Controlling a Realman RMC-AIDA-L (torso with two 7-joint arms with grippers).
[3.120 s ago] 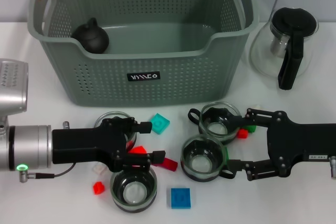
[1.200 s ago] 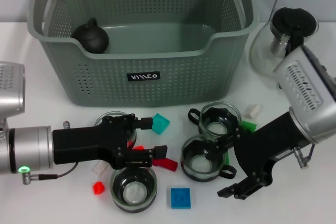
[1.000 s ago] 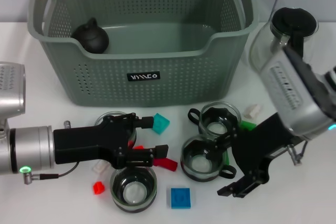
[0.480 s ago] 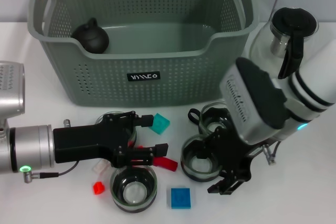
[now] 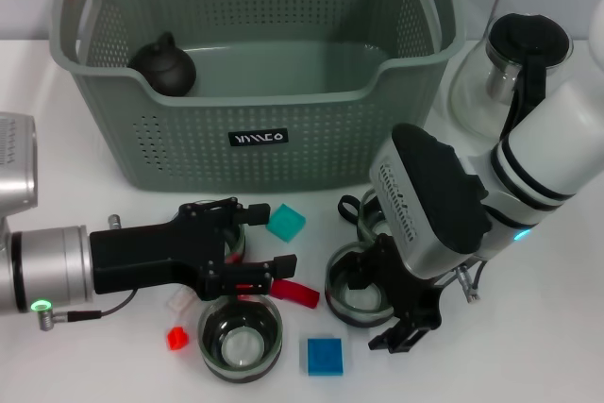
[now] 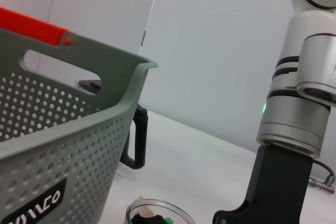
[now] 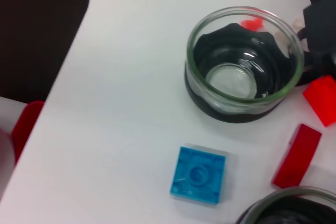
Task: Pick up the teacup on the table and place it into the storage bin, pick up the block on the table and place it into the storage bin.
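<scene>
The grey-green storage bin stands at the back with a black teapot inside. Several glass teacups sit in front of it: one at the front, one in the middle and one behind that. A further teacup is mostly hidden under my left gripper. My left gripper is open and raised, with a teal block at its upper fingertip. My right gripper is open over the middle teacup's right side. A blue block lies just in front.
A glass pitcher with a black handle stands at the back right. Red blocks and a white block lie among the cups. My right arm rises beyond the bin's corner.
My right arm has swung in from the right and turned, bringing its gripper down over the middle teacup. The left gripper has barely shifted.
</scene>
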